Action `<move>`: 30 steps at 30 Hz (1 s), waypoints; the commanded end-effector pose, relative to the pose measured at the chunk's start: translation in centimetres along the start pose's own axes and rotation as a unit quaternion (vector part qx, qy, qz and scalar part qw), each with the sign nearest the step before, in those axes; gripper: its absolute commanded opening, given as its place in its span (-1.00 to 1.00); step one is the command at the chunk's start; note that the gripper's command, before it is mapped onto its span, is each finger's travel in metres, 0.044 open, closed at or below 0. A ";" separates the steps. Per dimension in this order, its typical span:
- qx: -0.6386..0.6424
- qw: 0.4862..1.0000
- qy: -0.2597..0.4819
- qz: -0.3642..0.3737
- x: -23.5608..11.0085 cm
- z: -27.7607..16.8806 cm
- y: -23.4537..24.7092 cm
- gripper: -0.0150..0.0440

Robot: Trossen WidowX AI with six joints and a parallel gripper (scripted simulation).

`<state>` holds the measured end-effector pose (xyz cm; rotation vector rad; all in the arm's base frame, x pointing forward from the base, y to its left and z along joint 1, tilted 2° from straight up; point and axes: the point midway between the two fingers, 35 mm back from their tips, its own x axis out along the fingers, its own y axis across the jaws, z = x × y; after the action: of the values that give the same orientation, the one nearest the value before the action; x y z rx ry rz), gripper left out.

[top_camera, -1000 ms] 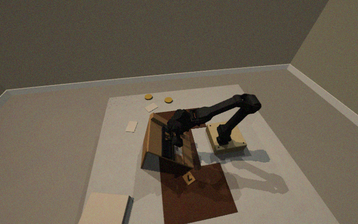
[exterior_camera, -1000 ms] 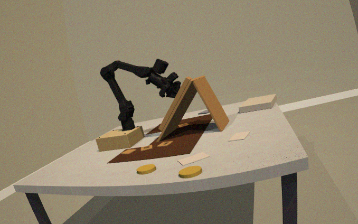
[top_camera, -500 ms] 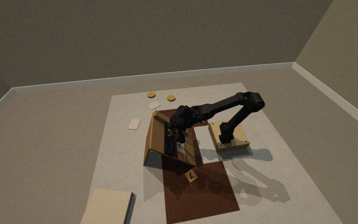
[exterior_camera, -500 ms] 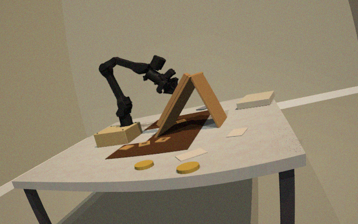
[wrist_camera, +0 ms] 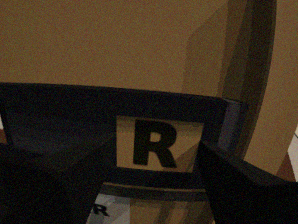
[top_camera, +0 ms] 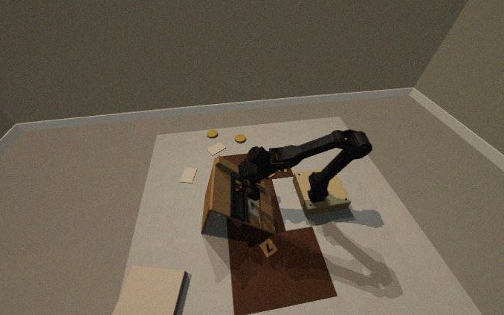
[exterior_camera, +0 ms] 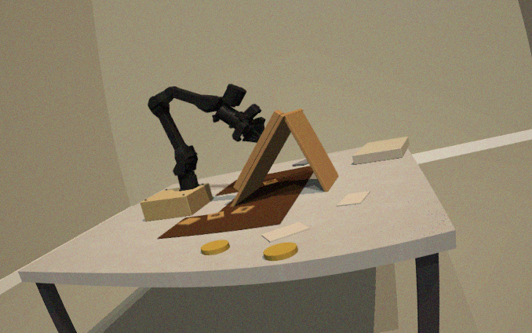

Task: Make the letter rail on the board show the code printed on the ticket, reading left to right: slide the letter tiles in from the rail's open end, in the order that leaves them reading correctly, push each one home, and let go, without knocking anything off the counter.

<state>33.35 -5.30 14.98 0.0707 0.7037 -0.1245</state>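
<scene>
The wooden A-frame board (top_camera: 217, 192) (exterior_camera: 314, 152) stands on the brown mat (top_camera: 285, 273) (exterior_camera: 268, 206). A dark letter rail (top_camera: 238, 209) (wrist_camera: 60, 116) runs along its sloping face. My gripper (top_camera: 246, 187) (exterior_camera: 249, 134) (wrist_camera: 157, 141) is pressed against that face, shut on a tan tile marked R (wrist_camera: 154, 143) that sits in the rail. The white ticket (top_camera: 253, 206) (wrist_camera: 109, 212) lies just below the rail, and only its last letter, an R, is readable. A tile marked L (top_camera: 268, 247) lies on the mat in front of the board. Three more tiles (exterior_camera: 188, 220) (exterior_camera: 215, 215) (exterior_camera: 242, 209) lie on the mat near the arm's base.
Two yellow discs (top_camera: 212, 134) (top_camera: 240, 137) (exterior_camera: 215, 247) (exterior_camera: 279, 250) and two cream cards (top_camera: 216, 148) (top_camera: 188, 174) (exterior_camera: 285, 231) (exterior_camera: 354, 198) lie beyond the board. A flat cream box (top_camera: 150, 291) (exterior_camera: 380, 149) sits at a counter corner. The arm's base block (top_camera: 336, 192) (exterior_camera: 175, 203) stands beside the mat.
</scene>
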 end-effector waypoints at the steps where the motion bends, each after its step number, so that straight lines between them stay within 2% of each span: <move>1: -0.002 1.000 0.000 0.003 0.0 0.0 -0.1 -0.49; 2: -0.002 1.000 0.000 0.003 0.0 0.0 -0.2 -0.49; 13: -0.002 1.000 0.000 0.003 -0.4 0.0 -0.1 0.49; 30: -0.002 1.000 0.001 0.003 -1.9 0.0 -0.2 0.51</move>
<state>32.02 -5.38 16.04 0.0708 0.7069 -0.1249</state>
